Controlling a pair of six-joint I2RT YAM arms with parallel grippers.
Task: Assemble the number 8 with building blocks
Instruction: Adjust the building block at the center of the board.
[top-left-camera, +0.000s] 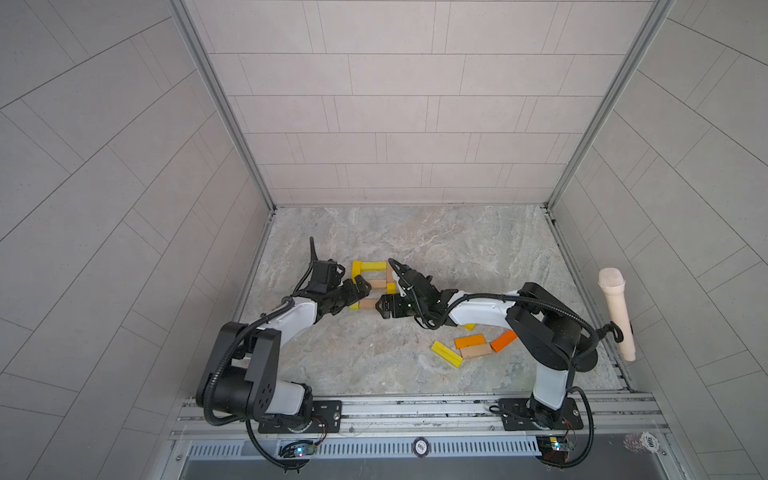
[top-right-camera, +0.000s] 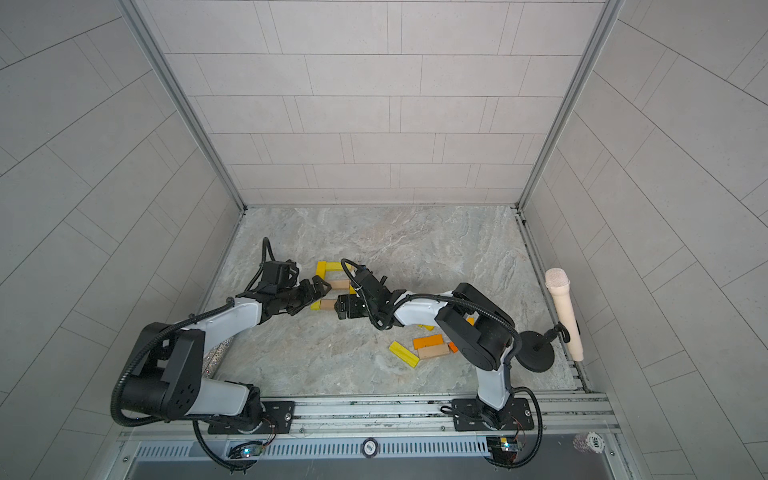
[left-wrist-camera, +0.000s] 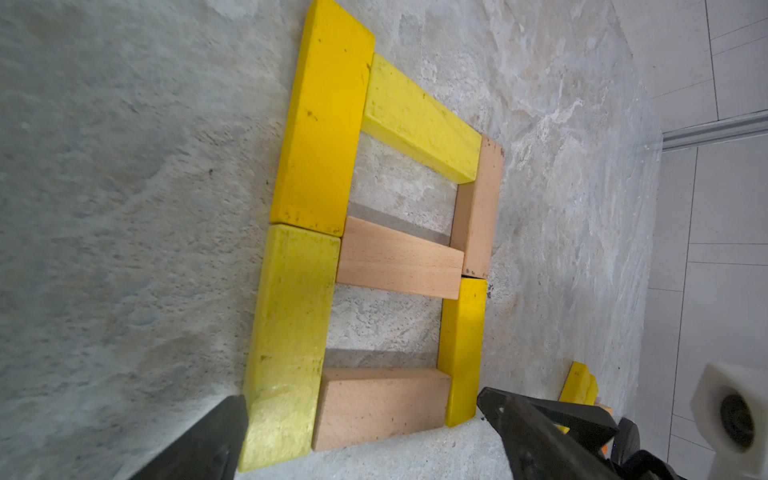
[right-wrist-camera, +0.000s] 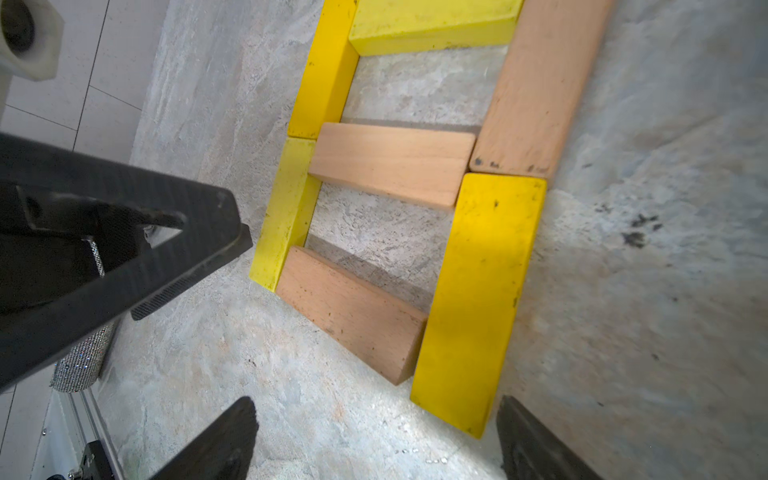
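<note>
Left hand (top-left-camera: 362, 291) and right hand (top-left-camera: 380, 311), both released and empty, flank the near end of the number 8 (left-wrist-camera: 399, 257). I see its seven yellow and tan wooden bars lying flat, left of centre on the marbled worktop (top-left-camera: 436, 249). Spare orange, yellow and tan building blocks (top-left-camera: 469, 341) lie toward the near right corner.

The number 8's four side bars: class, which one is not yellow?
The tan bar, on the robot's right of the far loop; the other three side bars are yellow.

Top views look down over the whole table (top-left-camera: 374, 365); both wrist views closely share the number 8 (left-wrist-camera: 399, 257).
</note>
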